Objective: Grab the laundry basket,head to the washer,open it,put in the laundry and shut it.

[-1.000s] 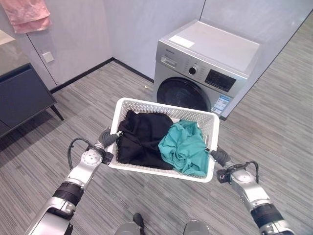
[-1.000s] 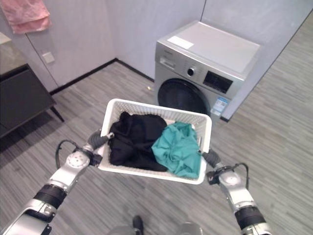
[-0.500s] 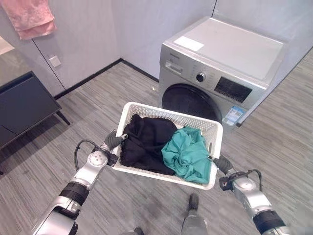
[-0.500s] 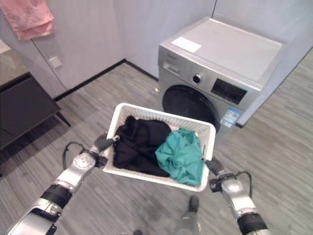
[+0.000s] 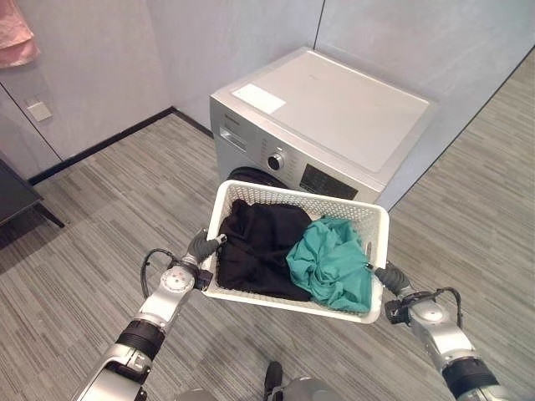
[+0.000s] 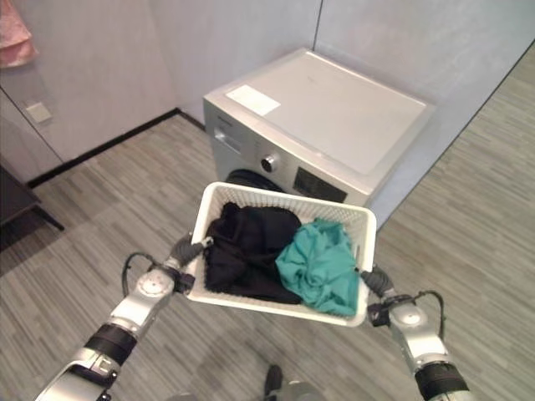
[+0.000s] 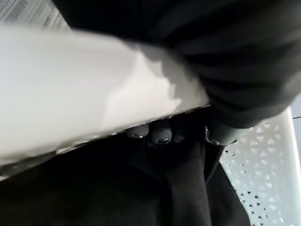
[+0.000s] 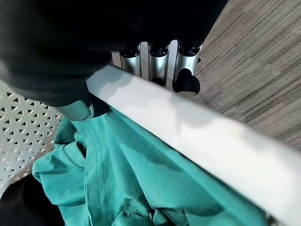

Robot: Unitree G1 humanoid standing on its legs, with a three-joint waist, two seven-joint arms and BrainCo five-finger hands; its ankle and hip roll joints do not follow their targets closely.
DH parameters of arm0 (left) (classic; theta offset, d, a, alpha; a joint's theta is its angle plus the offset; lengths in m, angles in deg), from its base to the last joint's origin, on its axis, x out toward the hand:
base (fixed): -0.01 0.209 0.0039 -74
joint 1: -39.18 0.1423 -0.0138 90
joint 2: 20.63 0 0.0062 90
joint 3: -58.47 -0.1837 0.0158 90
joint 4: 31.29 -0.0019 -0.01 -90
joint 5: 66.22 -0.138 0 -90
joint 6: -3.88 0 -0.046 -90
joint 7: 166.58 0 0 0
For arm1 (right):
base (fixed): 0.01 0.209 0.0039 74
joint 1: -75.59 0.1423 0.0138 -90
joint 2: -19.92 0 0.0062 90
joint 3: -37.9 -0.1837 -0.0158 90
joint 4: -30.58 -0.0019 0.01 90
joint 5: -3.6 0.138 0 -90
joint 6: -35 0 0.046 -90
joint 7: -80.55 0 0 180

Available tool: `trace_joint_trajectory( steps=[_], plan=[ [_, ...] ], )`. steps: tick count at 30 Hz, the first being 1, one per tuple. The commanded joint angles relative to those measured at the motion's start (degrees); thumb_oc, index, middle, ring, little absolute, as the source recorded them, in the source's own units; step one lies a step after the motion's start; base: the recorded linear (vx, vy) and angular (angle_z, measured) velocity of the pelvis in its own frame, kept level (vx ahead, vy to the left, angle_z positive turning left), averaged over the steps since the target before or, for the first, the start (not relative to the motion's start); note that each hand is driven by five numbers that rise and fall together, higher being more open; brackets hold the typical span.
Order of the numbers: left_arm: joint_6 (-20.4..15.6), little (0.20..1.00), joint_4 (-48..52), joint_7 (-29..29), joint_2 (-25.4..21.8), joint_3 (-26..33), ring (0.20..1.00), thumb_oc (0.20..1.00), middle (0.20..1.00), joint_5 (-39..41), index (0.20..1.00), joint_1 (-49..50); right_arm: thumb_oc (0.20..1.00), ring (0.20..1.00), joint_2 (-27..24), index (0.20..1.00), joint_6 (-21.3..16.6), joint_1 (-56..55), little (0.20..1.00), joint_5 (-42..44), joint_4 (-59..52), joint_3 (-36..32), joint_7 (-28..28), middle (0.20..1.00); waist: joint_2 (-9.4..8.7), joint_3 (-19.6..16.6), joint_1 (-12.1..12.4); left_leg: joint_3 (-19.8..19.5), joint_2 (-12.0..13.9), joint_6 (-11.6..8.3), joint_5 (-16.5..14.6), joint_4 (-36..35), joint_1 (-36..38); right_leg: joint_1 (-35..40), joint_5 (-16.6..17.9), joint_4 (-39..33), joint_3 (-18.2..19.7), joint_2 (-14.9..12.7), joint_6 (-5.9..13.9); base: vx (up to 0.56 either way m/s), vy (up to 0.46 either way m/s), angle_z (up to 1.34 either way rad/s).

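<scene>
The washer [image 5: 322, 125] has most of its round door hidden behind the far wall of the basket [image 5: 301, 198]; the markings on its panel are too small to read. A pink cloth [image 5: 15, 42] and a dark cabinet [image 5: 17, 194] are cut off by the picture's left edge. In the left wrist view, the left hand's fingertips [image 7: 162, 133] poke out under the basket's rim, the rest hidden. The black clothes [image 5: 261, 246] lie partly under the teal garment [image 5: 333, 261].
</scene>
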Motion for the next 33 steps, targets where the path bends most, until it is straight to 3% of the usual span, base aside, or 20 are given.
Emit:
trace_joint_trajectory(
  steps=[1,6,10,15,22,25,29,33],
  plan=[
    [-4.63,0.2,-0.32,3.77,-4.9,5.63,0.2,0.2,0.2,3.95,0.2,-4.39,0.2,0.2,-7.11,0.2,-3.4,-0.99,0.2,0.18,0.05,-5.33,2.44,0.2,2.32,-2.54,1.65,-2.87,-0.63,1.96,4.84,-3.32,-3.84,-0.09,-3.51,-0.09,3.82,-4.58,8.31,0.07,0.089,0.0],
    [-6.06,0.2,1.69,5.85,-5.94,8.72,0.2,0.2,0.2,0.1,0.2,-4.13,0.2,0.2,-6.77,0.2,-5.32,-4.49,0.2,-0.73,-6.55,-8.64,2.73,0.2,3.15,-0.88,2.07,-4.95,-1.41,1.11,7.14,-5.44,-7.6,1.82,-4.94,0.75,5.44,-4.27,8.46,0.06,0.077,-0.14],
    [-7.91,0.2,11.26,6.84,-7.36,15.41,0.2,0.2,0.2,-5.22,0.2,1.08,0.2,0.2,-5.0,0.2,-7.77,-11.44,0.2,-2.27,-15.19,-16.38,2.42,0.2,3.79,-1.34,1.31,-2.01,-1.67,1.46,5.33,-6.05,-5.26,2.48,-5.5,1.85,6.45,-5.19,9.04,0.11,0.147,-0.33],
    [-9.53,0.2,26.01,5.54,-8.68,26.97,0.2,0.2,0.2,-8.12,0.2,14.92,0.2,0.2,-2.6,0.2,-8.53,-20.56,0.2,-3.11,-26.31,-26.5,-1.6,0.2,3.91,-1.87,0.74,0.32,-3.87,2.79,1.01,-4.67,-2.55,2.2,-5.29,3.12,8.88,-7.95,10.48,0.07,0.161,-0.35],
    [-10.11,0.2,37.01,2.64,-13.38,36.98,0.2,0.2,0.2,-7.37,0.2,24.41,0.2,0.2,-4.68,0.2,-7.94,-22.58,0.2,-2.46,-35.12,-35.93,-4.66,0.2,4.23,-3.96,0.01,2.19,-6.67,4.8,-1.47,-5.78,-0.3,0.34,-2.93,2.56,11.86,-10.12,12.43,0.02,0.134,-0.2],
    [-10.11,0.2,37.58,2.19,-15.49,36.8,0.2,0.2,0.2,-6.16,0.2,22.41,0.2,0.2,-8.49,0.2,-7.05,-19.64,0.2,-2.4,-33.73,-36.02,-4.32,0.2,3.96,-5.14,0.47,2.75,-7.35,5.16,-1.76,-6.55,0.57,0.16,-2.25,2.01,12.35,-10.56,13.06,0.02,0.074,-0.12],
    [-9.65,0.2,34.17,2.52,-18.76,31.91,0.2,0.2,0.2,-5.49,0.2,13.03,0.2,0.2,-14.23,0.2,-6.3,-13.15,0.2,-2.26,-29.49,-33.4,-3.16,0.2,3.63,-5.88,1.06,2.58,-7.57,5.1,-1.84,-6.6,0.83,0.61,-2.26,1.81,11.8,-10.98,13.35,0.02,0.012,-0.05],
    [-8.82,0.2,23.57,3.41,-21.5,16.75,0.2,0.2,0.2,-1.55,0.2,-8.67,0.2,0.2,-23.84,0.2,-4.38,-0.11,0.2,-0.84,-20.29,-24.95,-0.78,0.2,3.41,-6.69,1.59,1.72,-7.39,4.79,-1.73,-5.95,0.68,1.44,-2.51,1.95,10.38,-11.16,13.7,0.02,-0.009,0.06]
  ],
)
